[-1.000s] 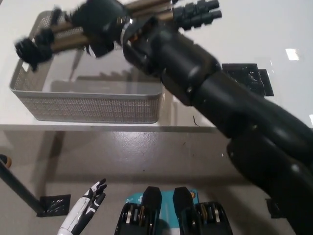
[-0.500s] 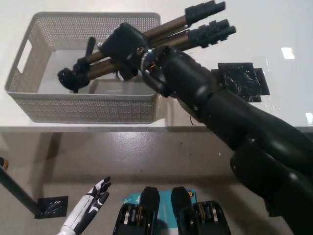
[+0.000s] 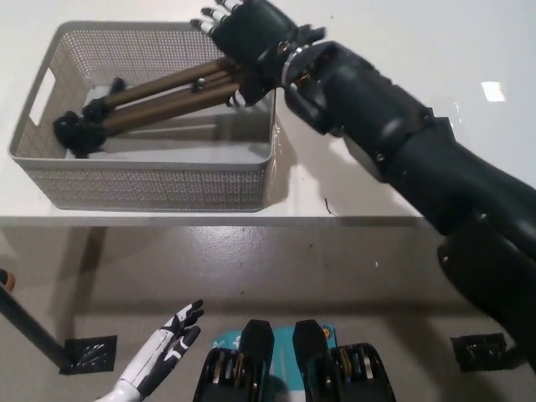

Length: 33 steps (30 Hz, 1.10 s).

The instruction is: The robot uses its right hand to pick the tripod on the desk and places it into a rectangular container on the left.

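Tripod (image 3: 146, 105), folded with brown legs, lies in the mesh container (image 3: 159, 184); right hand (image 3: 247, 33) spread above.

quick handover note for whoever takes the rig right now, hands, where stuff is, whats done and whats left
Right robot hand: black, over the right end of the basket, at the tripod's upper end; whether it grips cannot be told.
Left robot hand: white, open, resting low at lower left, off the desk.
Brown and black folded tripod: lying inside the grey rectangular mesh basket, head end at the basket's left, other end by the right wall.
Done: tripod is in the basket.
Left: confirm release, withdraw the right arm.
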### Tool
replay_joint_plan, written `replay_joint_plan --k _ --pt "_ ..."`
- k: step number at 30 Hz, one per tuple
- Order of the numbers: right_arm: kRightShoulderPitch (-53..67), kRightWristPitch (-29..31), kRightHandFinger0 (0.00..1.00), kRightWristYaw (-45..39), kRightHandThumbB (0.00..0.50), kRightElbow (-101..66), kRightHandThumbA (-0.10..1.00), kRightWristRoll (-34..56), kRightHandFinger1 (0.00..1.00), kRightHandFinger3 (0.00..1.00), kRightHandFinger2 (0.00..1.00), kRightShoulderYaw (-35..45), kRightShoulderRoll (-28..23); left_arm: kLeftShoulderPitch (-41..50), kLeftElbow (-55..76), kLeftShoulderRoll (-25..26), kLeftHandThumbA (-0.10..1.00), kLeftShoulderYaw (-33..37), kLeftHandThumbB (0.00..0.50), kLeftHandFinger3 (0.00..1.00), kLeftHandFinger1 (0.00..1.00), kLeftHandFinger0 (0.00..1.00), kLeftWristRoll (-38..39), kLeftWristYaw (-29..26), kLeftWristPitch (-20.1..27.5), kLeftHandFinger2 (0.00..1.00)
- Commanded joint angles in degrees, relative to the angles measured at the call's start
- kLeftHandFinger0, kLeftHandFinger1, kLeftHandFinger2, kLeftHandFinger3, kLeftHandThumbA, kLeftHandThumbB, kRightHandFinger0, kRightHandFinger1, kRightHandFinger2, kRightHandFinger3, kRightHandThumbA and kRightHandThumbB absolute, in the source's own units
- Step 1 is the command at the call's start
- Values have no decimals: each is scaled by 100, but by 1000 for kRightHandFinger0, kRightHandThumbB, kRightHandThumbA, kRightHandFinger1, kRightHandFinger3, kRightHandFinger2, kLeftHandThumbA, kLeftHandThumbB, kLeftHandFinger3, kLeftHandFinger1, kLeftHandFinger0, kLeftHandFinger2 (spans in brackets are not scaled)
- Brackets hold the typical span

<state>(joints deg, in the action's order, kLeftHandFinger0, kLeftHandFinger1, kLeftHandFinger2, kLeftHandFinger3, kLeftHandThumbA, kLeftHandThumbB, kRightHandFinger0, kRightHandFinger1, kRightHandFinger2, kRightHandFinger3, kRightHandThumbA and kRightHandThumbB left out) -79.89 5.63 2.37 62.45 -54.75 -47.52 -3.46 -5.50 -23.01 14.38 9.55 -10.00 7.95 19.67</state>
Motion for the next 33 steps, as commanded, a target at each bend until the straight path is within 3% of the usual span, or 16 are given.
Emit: replay_joint_plan --k 1,4,7,14,15,18,19,21,22,25,26,29,30,32,33 --pt "-593 -124 1000 374 500 -331 901 -119 1000 1000 1000 184 -229 -126 46 80 1000 95 500 1000 1000 1000 -124 119 88 1000" --pt "-657 -132 1000 315 500 -469 954 -111 1000 1000 1000 279 -283 -126 60 71 1000 128 500 1000 1000 1000 -166 125 40 1000" --pt "-710 -16 1000 262 500 -894 1000 334 1000 1000 1000 863 -374 -103 7 56 1000 163 500 1000 1000 1000 -192 107 129 1000" --pt "-846 65 1000 -429 461 -3016 1000 2742 1000 1000 1000 3538 -774 -126 -2 43 1000 200 500 1000 1000 1000 -229 83 181 1000" --pt "-729 -340 1000 -747 468 -3764 1000 3304 1000 1000 1000 4022 -887 -139 0 34 1000 211 500 1000 1000 1000 -282 61 156 1000" --pt "-354 -964 1000 -1031 472 -5221 1000 3803 1000 1000 1000 4607 -1075 -148 -17 25 1000 201 500 1000 1000 1000 -315 36 128 1000" --pt "26 -1212 1000 -1125 494 -6157 1000 4170 1000 1000 1000 4885 -1194 -118 17 43 1000 186 500 1000 1000 1000 -305 41 122 1000" --pt "728 -1666 1000 -1122 462 -7528 1000 4799 1000 1000 1000 5290 -1207 -81 28 55 1000 173 500 1000 1000 1000 -277 50 145 1000" --pt "1309 -1869 1000 -1003 470 -8386 1000 5206 1000 1000 1000 5494 -1203 -32 25 46 1000 167 500 1000 1000 1000 -235 62 170 1000" --pt "2435 -1980 1000 -845 462 -9740 1000 5671 1000 1000 1000 5590 -1391 -1 -68 41 1000 165 500 1000 1000 1000 -189 66 286 1000" --pt "2894 -1968 1000 -743 432 -10175 1000 5770 1000 1000 1000 5593 -1474 -29 -154 29 1000 166 500 1000 1000 1000 -185 51 356 1000" --pt "4550 -1588 1000 -248 466 -11255 1000 6472 1000 1000 1000 5391 -1830 -38 -256 12 1000 121 500 1000 1000 1000 -59 83 398 1000" --pt "5515 -993 1000 73 444 -11652 1000 5939 1000 1000 1000 5070 -1724 -53 -302 -4 1000 112 500 1000 1000 1000 -19 95 409 1000" --pt "5933 -378 1000 208 449 -11688 1000 5254 1000 1000 1000 4922 -1554 -79 -351 -49 1000 102 500 1000 1000 1000 -5 74 385 1000" --pt "6481 109 1000 340 494 -11688 1000 5232 1000 1000 1000 4754 -1579 -80 -334 -53 1000 97 500 1000 1000 1000 -13 69 333 1000"
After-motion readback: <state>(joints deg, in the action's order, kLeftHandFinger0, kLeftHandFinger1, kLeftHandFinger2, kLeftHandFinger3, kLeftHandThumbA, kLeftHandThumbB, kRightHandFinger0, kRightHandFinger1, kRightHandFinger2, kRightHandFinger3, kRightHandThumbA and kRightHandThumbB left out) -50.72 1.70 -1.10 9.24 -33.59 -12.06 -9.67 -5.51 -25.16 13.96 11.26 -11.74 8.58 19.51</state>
